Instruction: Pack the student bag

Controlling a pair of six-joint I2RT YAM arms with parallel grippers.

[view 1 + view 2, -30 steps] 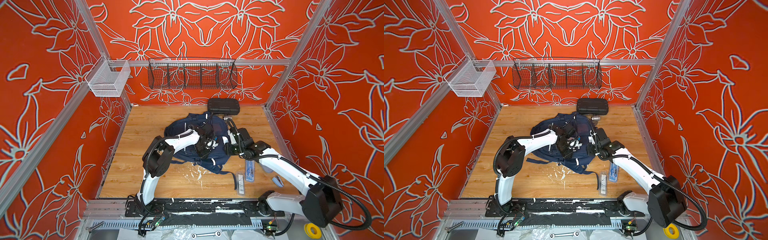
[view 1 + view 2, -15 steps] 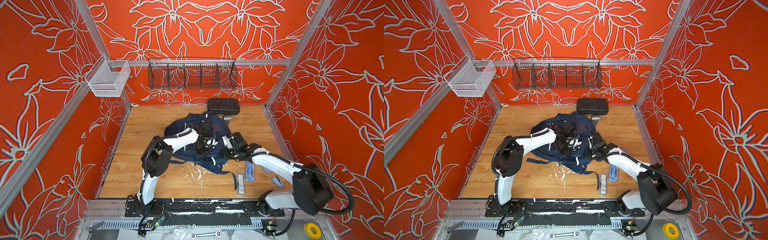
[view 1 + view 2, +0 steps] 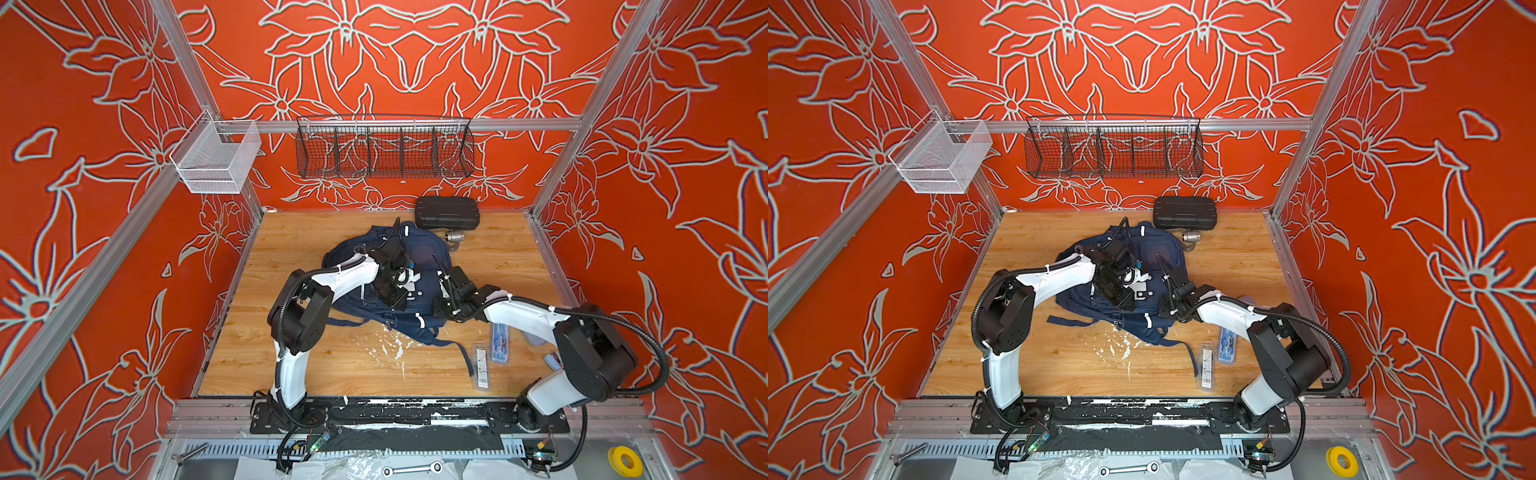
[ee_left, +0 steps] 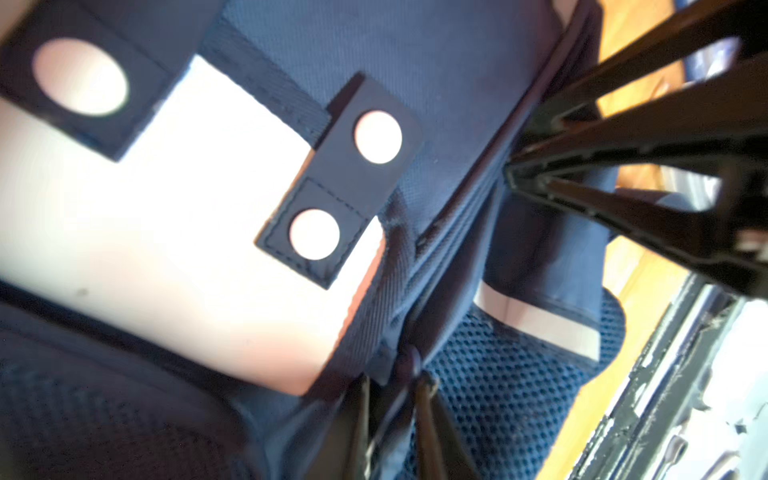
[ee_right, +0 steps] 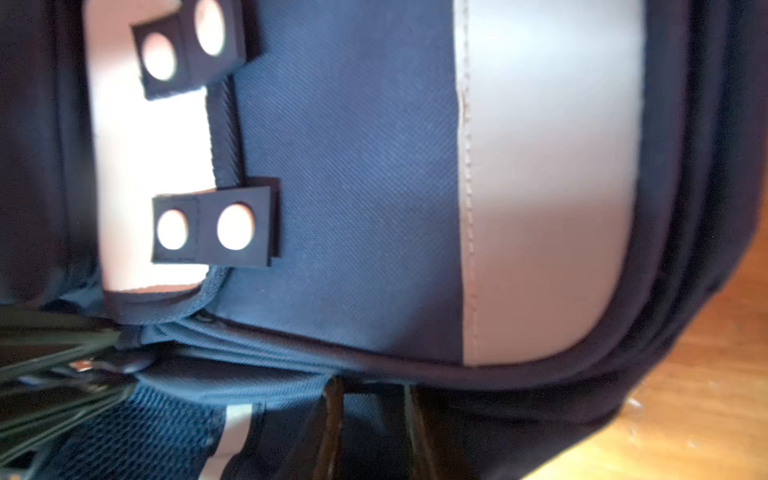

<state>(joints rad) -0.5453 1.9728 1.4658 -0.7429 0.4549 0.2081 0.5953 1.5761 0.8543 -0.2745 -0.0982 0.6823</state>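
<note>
**Both arms meet at the student bag's seam**

The navy student bag [image 3: 422,253] lies front-up in the middle of the wooden table [image 3: 316,361]. Its top end is just in front of a black hard case [image 3: 446,212] at the back wall, and its straps trail toward the front edge. Both arms reach over it and meet beside its white patch [image 4: 166,199].

The left fingers [image 4: 430,419] are drawn close together, pinching a dark pull at the seam above the mesh pocket [image 4: 498,399]. The right fingers [image 5: 330,415] come in from the side, also nearly closed, with a fold of the bag's navy edge caught between them.

To the right of the bag, a clear flat packet [image 3: 481,365] and a blue-tinted packet [image 3: 498,343] lie side by side on the table. A small metal fitting [image 3: 455,237] sits just beside the case.
</note>
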